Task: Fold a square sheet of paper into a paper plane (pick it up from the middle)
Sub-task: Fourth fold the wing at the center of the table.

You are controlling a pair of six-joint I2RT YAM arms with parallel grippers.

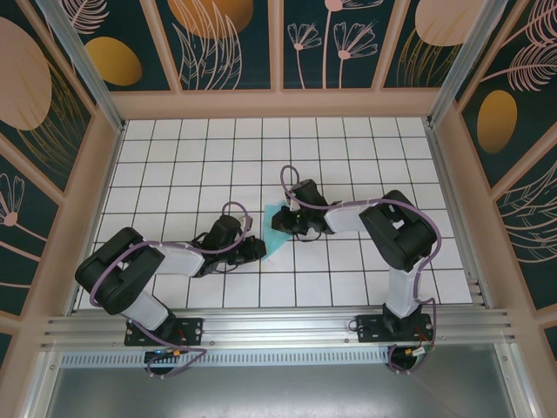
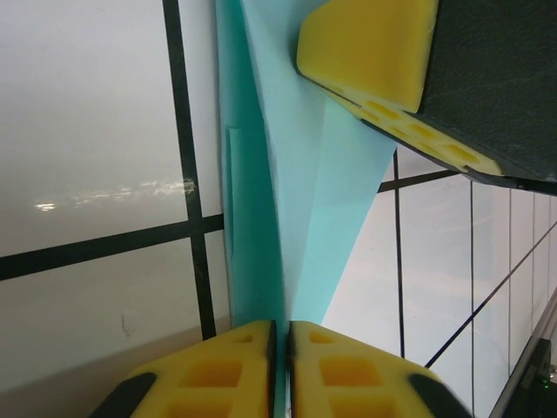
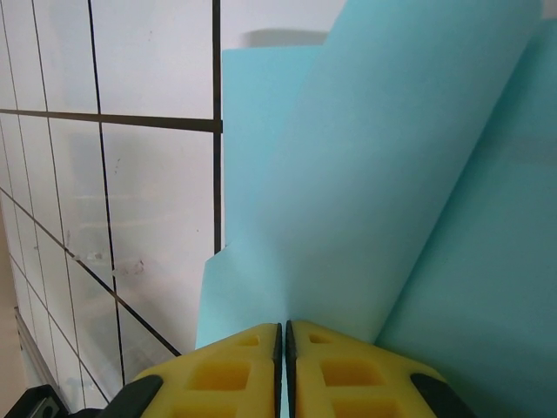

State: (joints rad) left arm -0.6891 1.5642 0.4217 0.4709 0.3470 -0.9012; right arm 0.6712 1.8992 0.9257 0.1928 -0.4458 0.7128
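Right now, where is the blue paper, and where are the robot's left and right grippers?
blue paper (image 1: 275,233), top view, on the bare part between the arms.
left gripper (image 2: 280,361), left wrist view, between its yellow fingertips pinching the paper.
right gripper (image 3: 284,357), right wrist view, between its yellow fingertips pinching the paper.

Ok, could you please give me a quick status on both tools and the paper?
Left tool shut on paper. Right tool shut on same paper. Nothing in the way.

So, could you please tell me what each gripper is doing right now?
Left gripper: closed, pinching the thin turquoise-blue folded sheet of paper.
Right gripper: closed on the same sheet of paper.
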